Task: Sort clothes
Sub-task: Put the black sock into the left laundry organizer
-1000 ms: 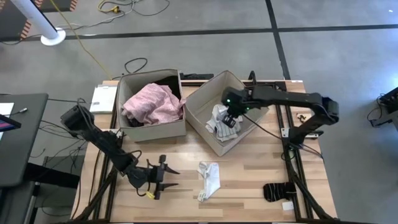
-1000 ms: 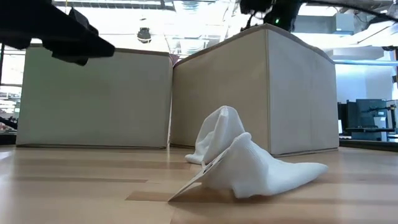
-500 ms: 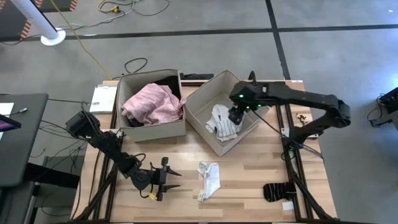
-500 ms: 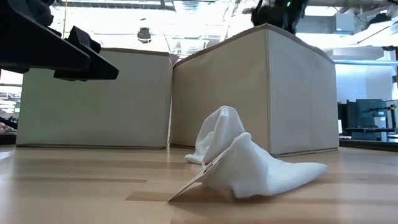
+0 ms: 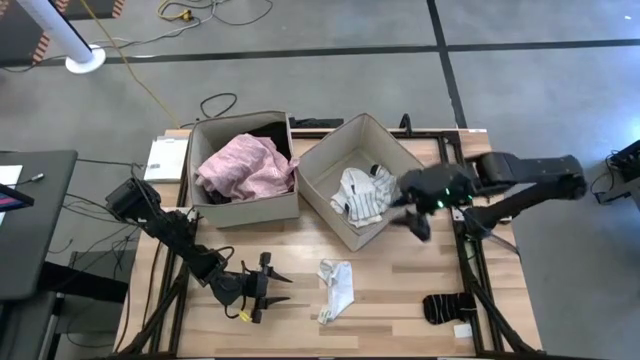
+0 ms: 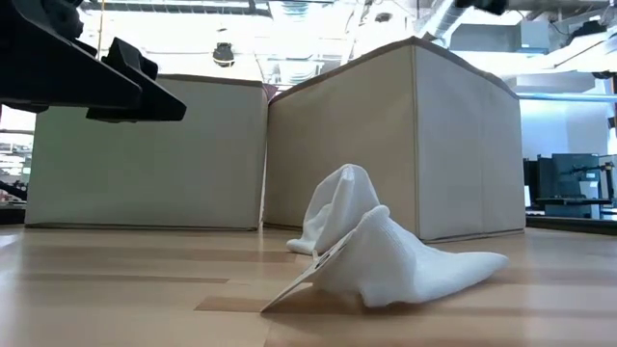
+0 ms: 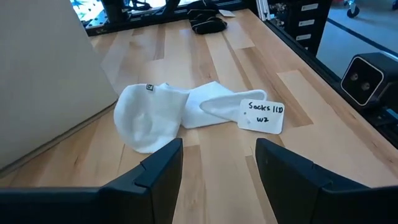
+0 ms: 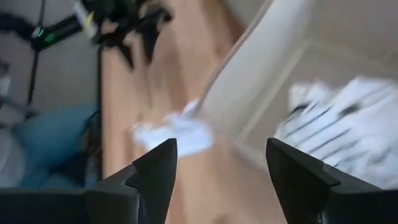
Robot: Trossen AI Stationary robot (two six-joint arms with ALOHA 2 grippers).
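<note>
A small white sock (image 5: 338, 287) with a handwritten tag (image 7: 262, 116) lies crumpled on the wooden table near the front. My left gripper (image 5: 262, 287) hovers open just left of it and points at it; the left wrist view shows the white sock (image 7: 155, 118) beyond the open left gripper (image 7: 217, 180). My right gripper (image 5: 412, 215) is open and empty, raised beside the right beige box (image 5: 330, 215). A white-grey striped piece (image 5: 362, 193) lies inside that box. Pink cloth (image 5: 245, 165) fills the left box (image 5: 250, 212). Black socks (image 5: 445, 308) lie at the near right.
The two beige boxes stand side by side at the table's far half, the right one turned at an angle. In the low view they rise behind the white sock (image 6: 376, 251). Bare wood lies between the sock and the black socks. A frame rail (image 5: 470, 270) runs along the right edge.
My right gripper has let go of the striped piece, which stays in the right box. It has risen out of the box and swung toward the table's right edge, tipping up. My left gripper has sunk a little beside the white sock.
</note>
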